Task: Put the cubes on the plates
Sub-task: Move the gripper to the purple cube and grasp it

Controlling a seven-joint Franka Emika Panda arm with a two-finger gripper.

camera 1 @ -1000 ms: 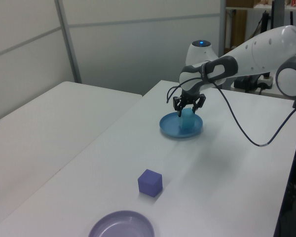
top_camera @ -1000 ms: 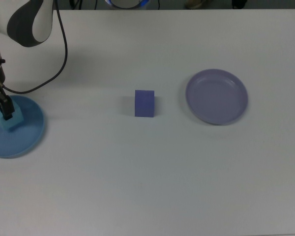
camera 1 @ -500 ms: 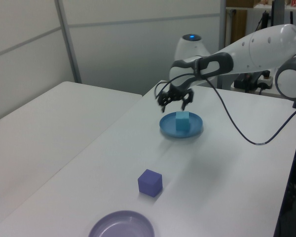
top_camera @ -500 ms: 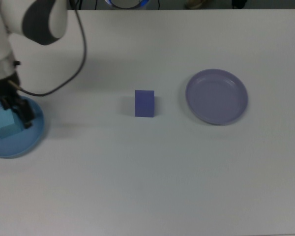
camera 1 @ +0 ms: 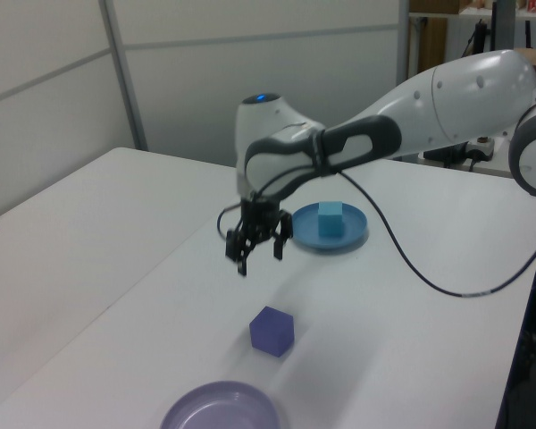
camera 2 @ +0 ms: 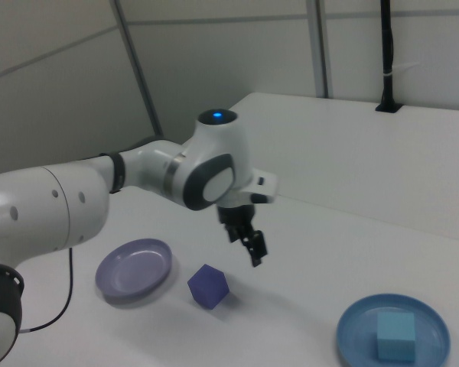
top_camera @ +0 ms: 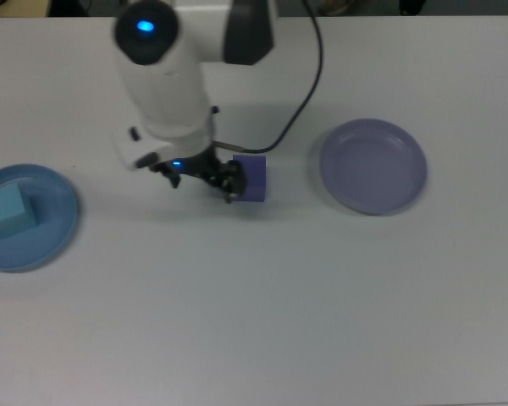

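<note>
Blue-violet cube (camera 1: 272, 331) sits beside lavender plate (camera 1: 220, 409); I hold my gripper (camera 1: 257, 251) empty, fingers spread, above it for grasping.

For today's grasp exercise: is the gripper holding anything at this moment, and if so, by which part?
Nothing is held: the gripper hangs open above the table, apart from the blue-violet cube.

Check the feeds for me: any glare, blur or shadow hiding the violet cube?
Top view: the arm partly covers the violet cube, no glare. Left view: cube sharp, with a soft shadow. Right view: cube clear, tool slightly blurred.
</note>
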